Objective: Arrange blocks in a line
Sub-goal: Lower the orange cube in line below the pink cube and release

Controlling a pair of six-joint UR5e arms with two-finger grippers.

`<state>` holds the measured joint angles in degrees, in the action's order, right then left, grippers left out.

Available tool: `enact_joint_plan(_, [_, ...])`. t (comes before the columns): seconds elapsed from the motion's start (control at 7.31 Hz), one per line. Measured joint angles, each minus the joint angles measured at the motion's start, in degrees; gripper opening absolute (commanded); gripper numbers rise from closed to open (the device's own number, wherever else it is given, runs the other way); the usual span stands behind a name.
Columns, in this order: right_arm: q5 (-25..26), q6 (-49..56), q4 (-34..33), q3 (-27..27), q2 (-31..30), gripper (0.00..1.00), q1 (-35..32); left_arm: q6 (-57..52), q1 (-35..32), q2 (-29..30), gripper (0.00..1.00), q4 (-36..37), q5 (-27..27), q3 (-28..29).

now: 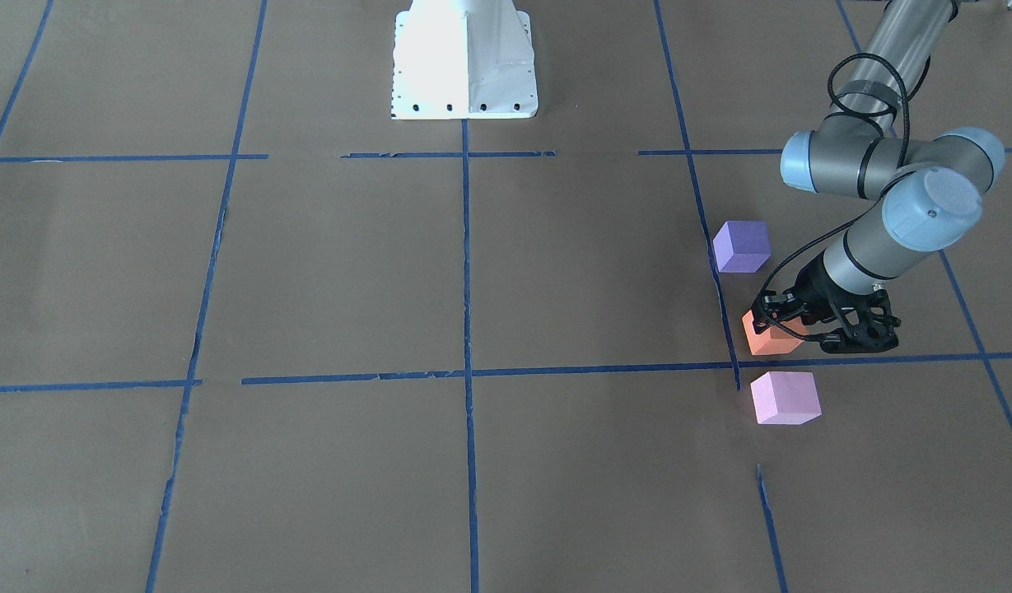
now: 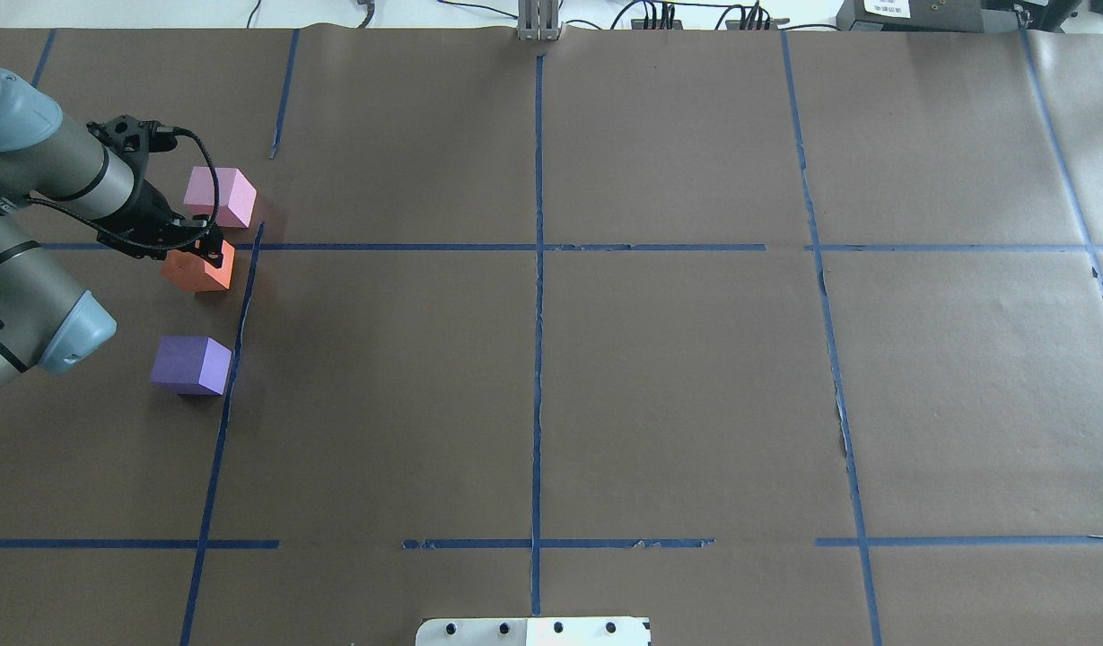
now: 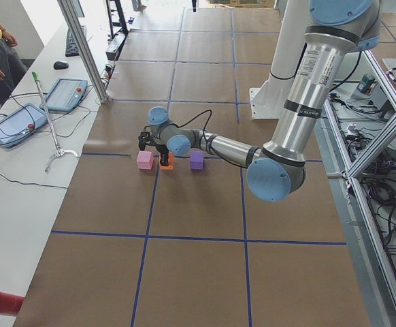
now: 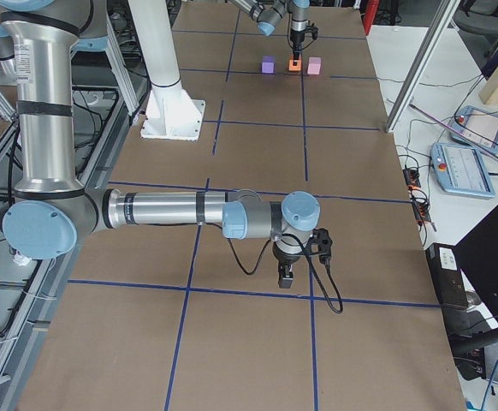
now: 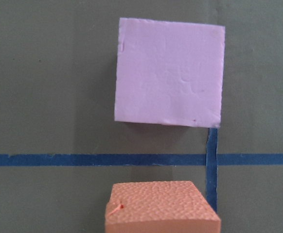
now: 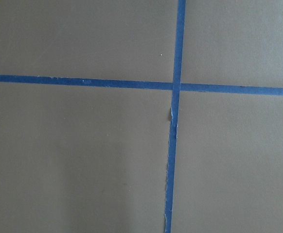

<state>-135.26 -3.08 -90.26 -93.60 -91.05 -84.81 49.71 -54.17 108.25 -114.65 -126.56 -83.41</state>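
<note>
The orange block (image 1: 771,339) stands on the table (image 1: 349,272) as the middle one of three. The pink block (image 1: 785,398) is on its far side from the robot and the purple block (image 1: 742,245) on its near side. None of them touch, and the orange one sits closer to the pink than to the purple. All three lie just beside one long strip of blue tape (image 1: 724,296), and a cross strip passes between orange and pink.

The left tool (image 1: 776,323) is down at the orange block, its black fingers overlapping the block's top in both the front-facing and overhead views. Neither view shows whether it is clamped on the block or merely around it, so I cannot tell its grip. The left wrist camera shows no fingers. It shows only the orange block's textured side and a sliver of its top at the bottom edge, the tape crossing, and the pink block's square face beyond.

The right tool (image 4: 285,276) appears only in the right side view, pointing down over bare table well apart from the blocks. I cannot tell how wide it stands. Its wrist camera shows only a tape crossing.
</note>
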Motion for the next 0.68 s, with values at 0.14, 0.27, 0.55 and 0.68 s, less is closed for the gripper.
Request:
enact_joint_plan(0.14, [0.0,0.0,0.0,0.0,0.0,1.00,0.0,0.0,0.0,0.1,0.17,-0.1,0.0,0.2])
enact_joint_plan(0.27, [0.0,0.0,0.0,0.0,0.0,1.00,0.0,0.0,0.1,0.2,0.17,-0.2,0.0,0.5])
enact_joint_plan(0.55, [0.0,0.0,0.1,0.0,0.0,1.00,0.0,0.1,0.2,0.4,0.20,-0.3,-0.1,0.8])
enact_joint_plan(0.68, [0.0,0.0,0.1,0.0,0.0,1.00,0.0,0.1,0.3,0.5,0.21,-0.4,-0.1,1.0])
